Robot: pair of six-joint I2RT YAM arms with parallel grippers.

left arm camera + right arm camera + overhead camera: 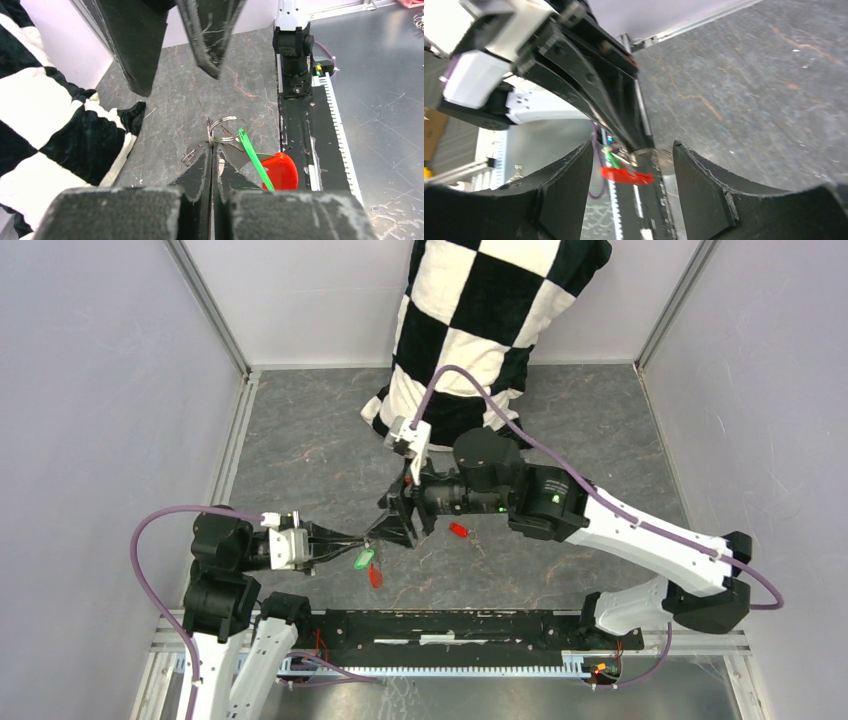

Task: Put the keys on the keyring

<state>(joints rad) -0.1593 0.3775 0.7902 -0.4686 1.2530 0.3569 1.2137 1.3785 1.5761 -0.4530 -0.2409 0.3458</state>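
My left gripper [212, 145] is shut on the keyring [227, 127], pinching its thin silver wire rings at the fingertips. The ring's red fob [280, 170] hangs below to the right. The green-headed key [255, 157] hangs at the rings, seen edge-on. From above, the green key [365, 558] and the fob [375, 575] dangle under the left gripper [372, 537]. My right gripper [402, 520] is open with nothing between its fingers [135, 50], just beyond the held ring. In the right wrist view the right gripper [631, 150] frames the fob [626, 175]. The red-headed key [459, 530] lies on the table, to its right.
A black-and-white checkered cushion [480, 320] leans against the back wall, also at the left of the left wrist view [50, 125]. The black base rail [450, 625] runs along the near edge. Grey walls close in both sides.
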